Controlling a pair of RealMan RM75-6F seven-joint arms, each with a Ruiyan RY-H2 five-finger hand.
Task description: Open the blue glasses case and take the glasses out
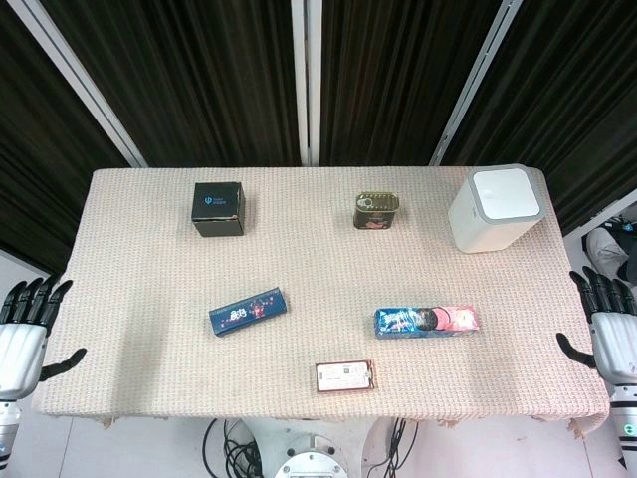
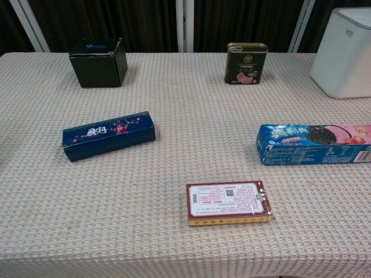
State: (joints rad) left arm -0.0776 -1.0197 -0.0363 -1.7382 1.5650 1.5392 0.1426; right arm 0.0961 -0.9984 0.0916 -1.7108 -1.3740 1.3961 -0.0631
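- The blue glasses case (image 1: pixel 249 311) lies flat on the table (image 1: pixel 129 239), closed, at about 8 o'clock from the table's middle, its long side running slightly uphill toward the right in the head view; the chest view shows white lettering and a small figure on its lid.
- The left hand (image 1: pixel 28 319) hangs off the table's left edge at 9 o'clock, fingers spread and pointing up, thumb out to the side, holding nothing and well apart from the case.
- The right hand (image 1: pixel 609 319) hangs off the right edge at 3 o'clock, likewise released with fingers apart and nothing in it. Neither hand shows in the chest view.
- A black box (image 1: pixel 219 208) stands at 11 o'clock, toward the far left.
- A small tin can (image 1: pixel 377 211) stands at about 1 o'clock, near the far edge.
- A white container (image 1: pixel 495 208) with a grey lid sits at 2 o'clock in the far right corner.
- A blue-and-pink biscuit pack (image 1: pixel 426 321) lies at 4 o'clock.
- A flat card-like box (image 1: pixel 344 376), possibly a deck of cards, lies at 6 o'clock near the front edge.
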